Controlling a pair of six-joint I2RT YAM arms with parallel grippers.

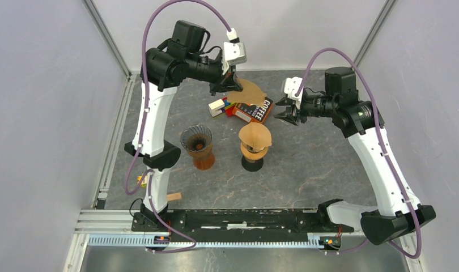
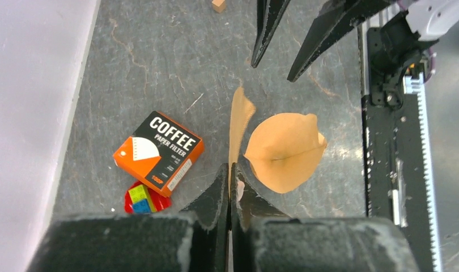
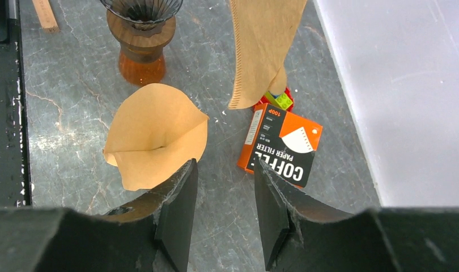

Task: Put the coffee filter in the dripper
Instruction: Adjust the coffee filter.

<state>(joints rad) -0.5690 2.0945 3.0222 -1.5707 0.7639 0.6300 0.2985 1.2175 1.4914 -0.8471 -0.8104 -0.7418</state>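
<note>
Left gripper [image 2: 229,173] pinched a flat filter [image 2: 239,119], held up near the table's [image 1: 312,175] far edge — likely meant for the empty dripper [image 1: 196,145]; right gripper [image 3: 222,170] stood open, holding nothing.

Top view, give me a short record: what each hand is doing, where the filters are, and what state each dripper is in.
left hand: shut, pinching a flat coffee filter by its edge, held up off the table
right hand: open, holding nothing
right dripper: opened filter sitting in its top
left dripper: empty, no filter in it
filter box: lying flat towards the back, next to coloured blocks
</note>
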